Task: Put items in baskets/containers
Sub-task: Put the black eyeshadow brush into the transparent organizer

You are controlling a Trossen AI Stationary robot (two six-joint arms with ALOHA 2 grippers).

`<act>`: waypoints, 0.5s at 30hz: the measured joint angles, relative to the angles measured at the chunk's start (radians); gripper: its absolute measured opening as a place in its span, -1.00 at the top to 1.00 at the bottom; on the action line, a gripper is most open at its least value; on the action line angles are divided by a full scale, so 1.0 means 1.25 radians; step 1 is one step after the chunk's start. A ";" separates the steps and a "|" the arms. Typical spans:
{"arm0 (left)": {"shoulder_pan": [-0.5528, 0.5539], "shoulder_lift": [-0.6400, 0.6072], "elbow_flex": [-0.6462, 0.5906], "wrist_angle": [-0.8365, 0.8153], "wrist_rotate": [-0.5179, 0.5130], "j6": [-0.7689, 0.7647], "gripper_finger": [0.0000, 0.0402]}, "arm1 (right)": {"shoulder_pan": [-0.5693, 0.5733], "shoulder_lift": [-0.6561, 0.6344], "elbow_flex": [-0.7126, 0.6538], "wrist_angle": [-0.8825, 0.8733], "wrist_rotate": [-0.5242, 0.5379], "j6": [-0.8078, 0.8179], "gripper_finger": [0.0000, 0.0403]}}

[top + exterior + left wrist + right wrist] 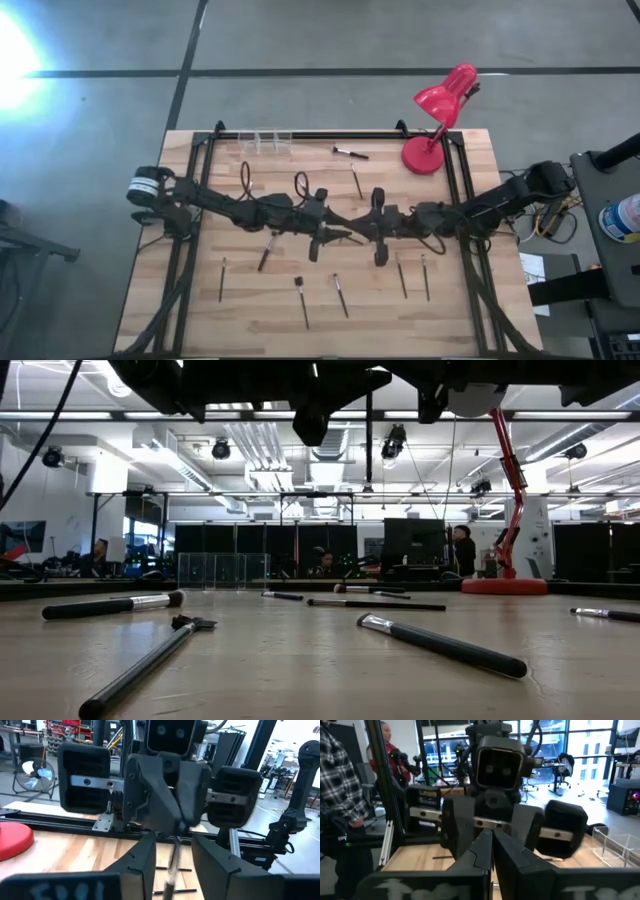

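Observation:
Above the table's middle my two grippers face each other, both level. My right gripper (366, 238) is shut on a thin dark brush (172, 862). The brush sticks out toward my left gripper (328, 236), which is open; its fingers (145, 860) stand on either side of the brush, with a gap showing on each side. Several more brushes lie flat on the wood, among them one (265, 255) below the left arm and one (350, 152) near the far edge. The joined clear containers (265, 142) stand at the far edge, left of centre. My right gripper pinches one end of the brush (178, 836) between its two fingertips. It comes level from the table's right side. The brush is lifted clear of the table and runs on from the fingertips, in between my left gripper's open fingers.
A red desk lamp (440, 120) stands on its round base at the far right corner. A black frame rail (320, 135) runs along the far edge, with side rails left and right. Loose brushes (340, 295) are scattered over the near half. People stand beyond the table.

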State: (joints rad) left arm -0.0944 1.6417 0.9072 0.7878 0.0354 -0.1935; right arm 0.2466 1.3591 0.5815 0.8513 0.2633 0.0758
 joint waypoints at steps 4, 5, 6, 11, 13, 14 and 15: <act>0.000 0.001 0.005 -0.039 0.005 0.016 0.79 | 0.000 0.017 0.019 0.000 -0.001 -0.011 0.96; -0.001 0.001 0.005 -0.038 0.007 0.020 0.89 | 0.000 0.018 0.020 0.000 0.003 -0.015 0.96; -0.002 -0.001 0.004 -0.037 0.006 0.020 0.94 | -0.001 0.019 0.022 0.000 0.002 -0.017 0.96; -0.002 -0.008 0.002 -0.050 0.006 0.030 0.96 | 0.000 0.004 0.019 0.000 0.019 -0.013 0.96; 0.001 -0.018 0.001 -0.070 -0.007 0.035 0.96 | 0.000 -0.008 0.014 -0.014 0.037 -0.019 0.95; 0.003 -0.026 -0.003 -0.080 -0.022 0.037 0.96 | 0.000 -0.013 0.014 -0.021 0.044 -0.023 0.93; 0.007 -0.034 -0.008 -0.086 -0.036 0.041 0.96 | -0.002 -0.023 0.013 -0.035 0.049 -0.027 0.91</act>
State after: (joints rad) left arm -0.0852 1.5990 0.8972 0.6800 -0.0101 -0.1426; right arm 0.2444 1.3309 0.5980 0.8077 0.3245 0.0417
